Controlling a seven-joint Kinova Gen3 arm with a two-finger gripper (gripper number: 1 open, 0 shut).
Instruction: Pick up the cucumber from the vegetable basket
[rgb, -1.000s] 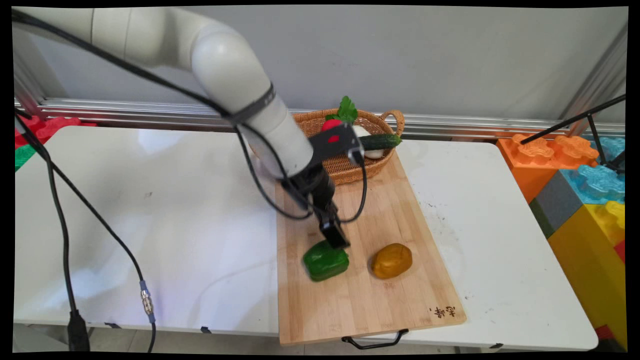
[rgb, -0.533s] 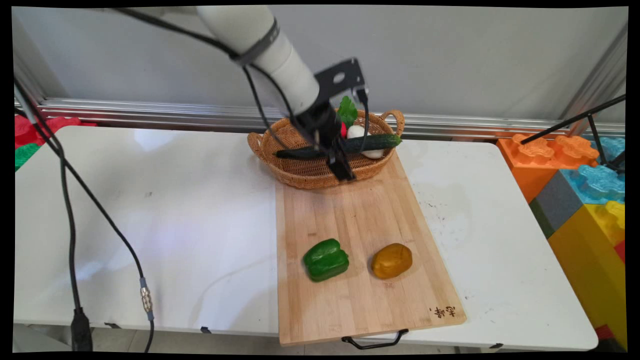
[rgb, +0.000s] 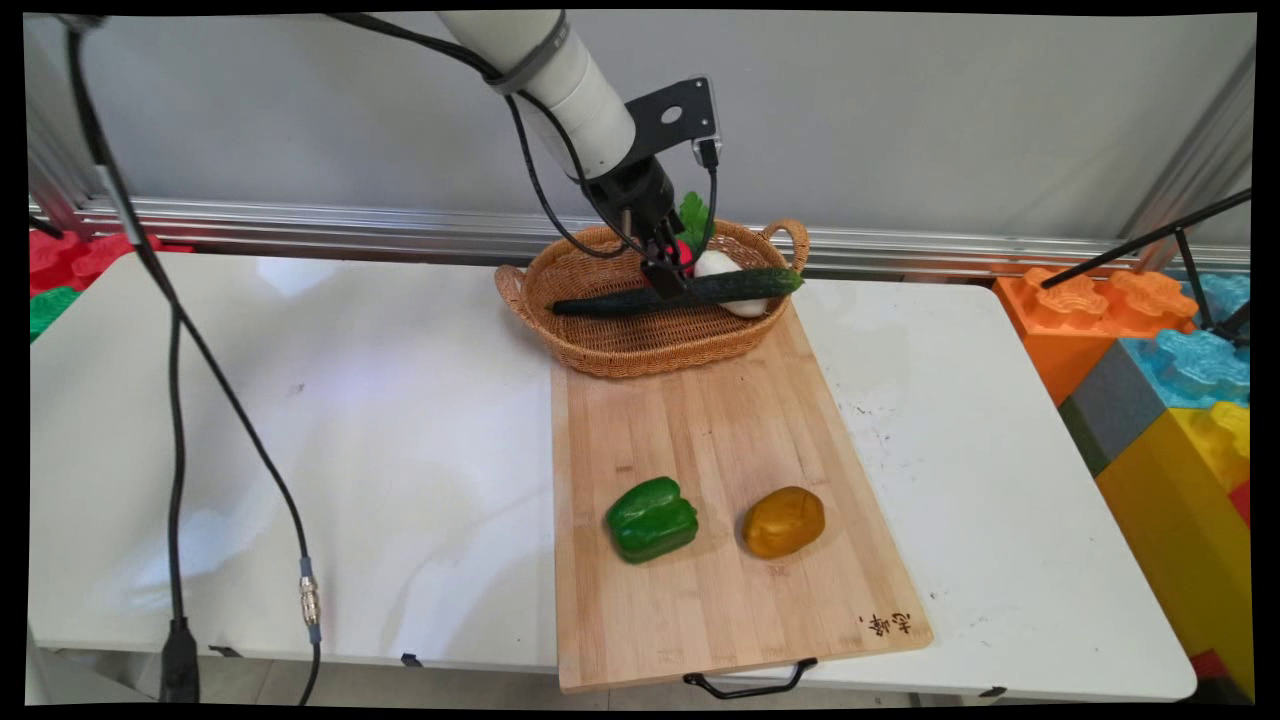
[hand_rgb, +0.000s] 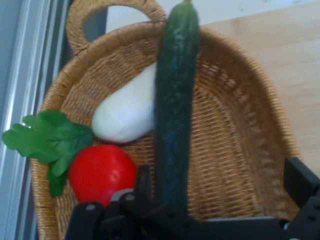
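Note:
My gripper (rgb: 668, 280) hangs over the wicker basket (rgb: 600, 345) at the back of the table, just above a long dark green cucumber (rgb: 720, 288) lying across it. In the hand view the gripper (hand_rgb: 222, 185) is open: the cucumber (hand_rgb: 175, 115) runs beside the left finger (hand_rgb: 145, 182), and the right finger (hand_rgb: 300, 180) stands far off over the basket's weave (hand_rgb: 240, 150). A white vegetable (hand_rgb: 127, 110), a red one (hand_rgb: 100, 170) and a green leaf (hand_rgb: 45, 137) lie in the basket to the cucumber's left.
A bamboo cutting board (rgb: 720, 430) reaches from the basket to the near edge. On it lie a green pepper (rgb: 652, 518) and a brown potato (rgb: 783, 521). Big toy blocks (rgb: 1170, 380) stand at the right. Black cables (rgb: 180, 400) hang at the left.
The gripper has left the green pepper on the board, risen and swung back to the basket, where it now sits low over the cucumber. Pepper and potato have not moved.

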